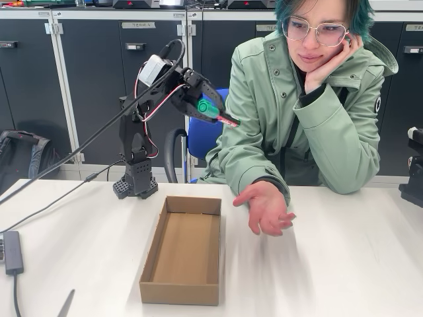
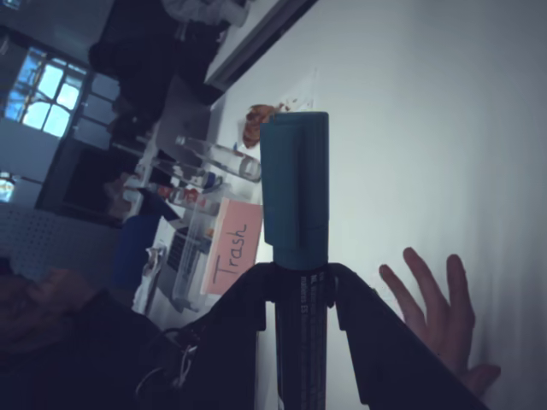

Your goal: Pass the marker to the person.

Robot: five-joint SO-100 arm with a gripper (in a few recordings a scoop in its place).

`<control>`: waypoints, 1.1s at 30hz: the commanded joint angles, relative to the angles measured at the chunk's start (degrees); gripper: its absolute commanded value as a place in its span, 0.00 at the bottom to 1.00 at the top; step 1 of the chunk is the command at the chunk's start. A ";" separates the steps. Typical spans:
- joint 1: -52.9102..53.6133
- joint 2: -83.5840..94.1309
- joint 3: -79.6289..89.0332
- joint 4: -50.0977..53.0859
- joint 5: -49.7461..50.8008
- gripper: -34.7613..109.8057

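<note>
A pink sign [image 2: 232,246] left of centre in the wrist view reads "Trash" in handwriting. Small print runs along the marker [image 2: 296,192] barrel there, too small to read. In the fixed view, cabinet doors [image 1: 99,79] across the upper frame carry label plates; their text is blurred.

The gripper [image 1: 206,105], raised in the upper middle of the fixed view, is closed on the marker [image 1: 215,112], with the red barrel poking past the fingers toward the right. In the wrist view the two dark fingers [image 2: 248,316] pinch the barrel at bottom centre, the cap standing up above them.

The person [image 1: 310,112] sits at the right behind the table [image 1: 344,264], chin propped on one hand. The other hand [image 1: 266,208] lies palm up at centre right, below and to the right of the marker, apart from it. That hand [image 2: 440,312] shows at lower right in the wrist view.

The table is white. An open cardboard box [image 1: 183,249] sits at lower centre. A grey adapter [image 1: 12,251] with cable lies at the left edge. A blue chair [image 1: 201,135] stands behind the table.
</note>
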State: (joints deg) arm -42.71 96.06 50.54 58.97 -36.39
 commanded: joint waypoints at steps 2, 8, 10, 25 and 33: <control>-5.45 6.24 3.08 -7.21 -5.27 0.21; -8.88 9.93 11.95 -17.75 -12.83 0.21; -9.76 10.37 13.71 -20.83 -14.85 0.21; -13.62 8.44 20.83 -29.79 -35.68 0.21; -12.92 7.65 23.91 -26.10 -37.09 0.21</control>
State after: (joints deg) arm -53.79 102.57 74.62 32.26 -72.51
